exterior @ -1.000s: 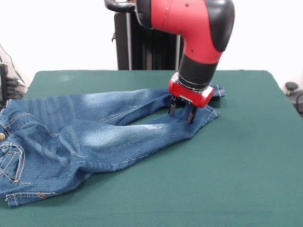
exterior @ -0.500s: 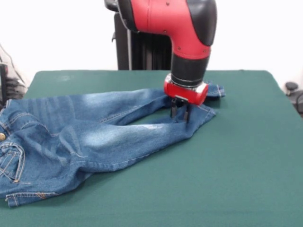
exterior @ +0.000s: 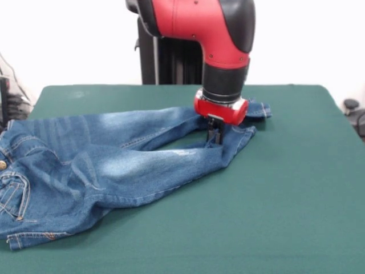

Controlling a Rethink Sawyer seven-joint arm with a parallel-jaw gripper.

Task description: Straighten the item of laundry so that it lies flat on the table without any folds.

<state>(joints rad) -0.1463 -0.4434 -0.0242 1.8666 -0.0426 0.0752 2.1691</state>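
The jeans [exterior: 114,165] lie across the left and middle of the green table [exterior: 285,217], waistband at the far left edge of the picture, legs running right toward the middle, where the hems end just right of the arm. The two legs converge, with a sliver of table showing between them, and the cloth is rumpled at the thighs and near the hems. The gripper [exterior: 214,137] stands upright on the nearer leg close to its hem, its jaws drawn narrow and pinching a small ridge of denim. The step in hand looks like a pull to spread that leg. To do it well, the pinch should take only the top leg's cloth, not both legs together; the lift should be slight, just enough to free the fabric from the felt, and the drag should run right and toward the near side, away from the waistband, so the leg straightens and parts from its twin rather than bunching.
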